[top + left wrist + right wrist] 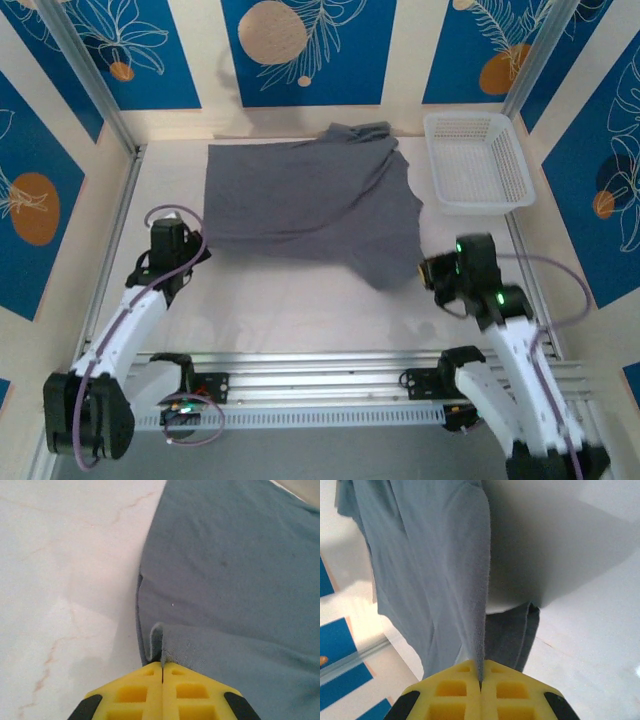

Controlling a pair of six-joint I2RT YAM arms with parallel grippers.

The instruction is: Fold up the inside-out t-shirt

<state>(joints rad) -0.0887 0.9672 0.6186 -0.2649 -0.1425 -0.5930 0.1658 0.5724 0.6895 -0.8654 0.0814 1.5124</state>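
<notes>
A white plastic mesh basket (487, 206) sits at the far right corner of the table, its perforated floor and walls in plain sight. Just to its left, the dark grey inside-out t-shirt (300, 200) lies spread over the far half of the table, with wrinkled cloth bunched up toward the back wall. Its near right part tapers to a point close to the right arm.

The left gripper (162, 665) is raised above the table at the shirt's near left corner. Its yellow fingers are pressed together on a small raised fold of the hem. The right gripper (481, 677) is likewise clamped on an edge of the cloth, which stretches away from it in long folds.

The table (300, 310) is pale with a faint marble pattern. Cream walls carry blue panels with orange circles and white leaf outlines, and aluminium posts frame the corners.
</notes>
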